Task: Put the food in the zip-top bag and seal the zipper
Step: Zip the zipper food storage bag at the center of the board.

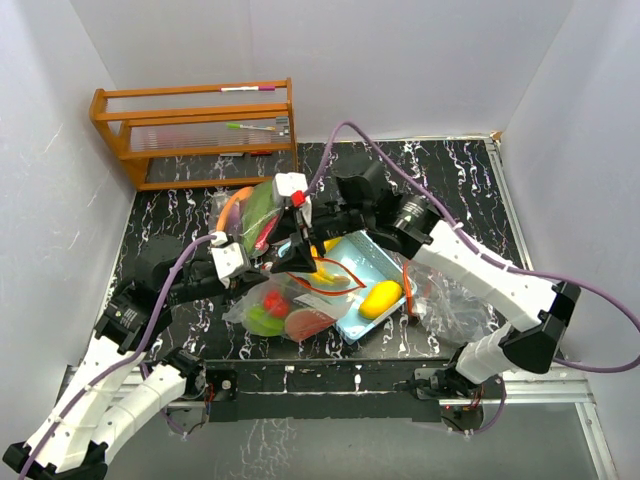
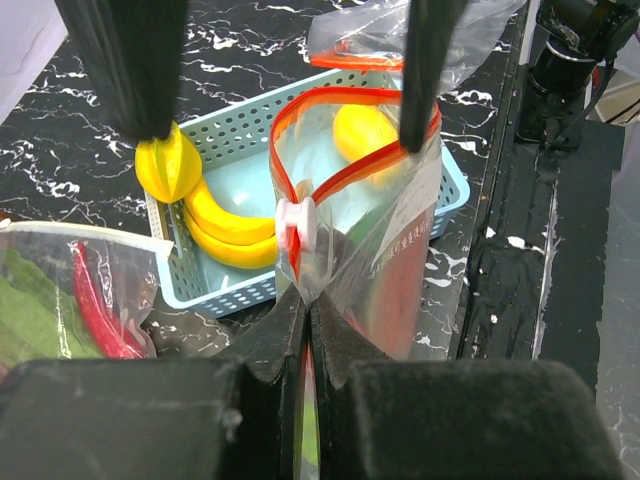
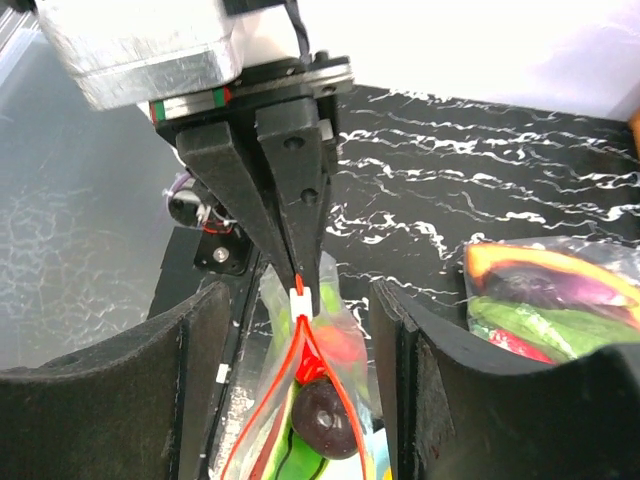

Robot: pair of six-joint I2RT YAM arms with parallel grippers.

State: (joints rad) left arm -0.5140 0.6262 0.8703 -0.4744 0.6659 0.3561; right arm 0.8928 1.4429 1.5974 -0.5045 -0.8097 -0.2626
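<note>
Black marble table (image 1: 170,215), white-walled cell: left gripper (image 2: 305,320) pinched tight on the zip-top bag (image 2: 380,270) just below its white slider (image 2: 298,222).

Right gripper (image 3: 300,290) stands with jaws apart, astride the red-zippered mouth. The bag's print is too small to read. Red and green pieces (image 1: 272,308) sit inside; a dark purple piece (image 3: 325,420) shows only from the right wrist. Bananas (image 2: 225,235) and mango (image 1: 381,298) lie in the light-blue basket (image 2: 220,290).

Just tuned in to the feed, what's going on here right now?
The left claw is shut on the bag, at the rim beside its slider, holding the mouth up and unzipped. The right claw hangs open over that mouth, gripping nothing. An aubergine and red and green pieces are inside; the bananas and mango lie in the basket, so filling is unfinished.
</note>
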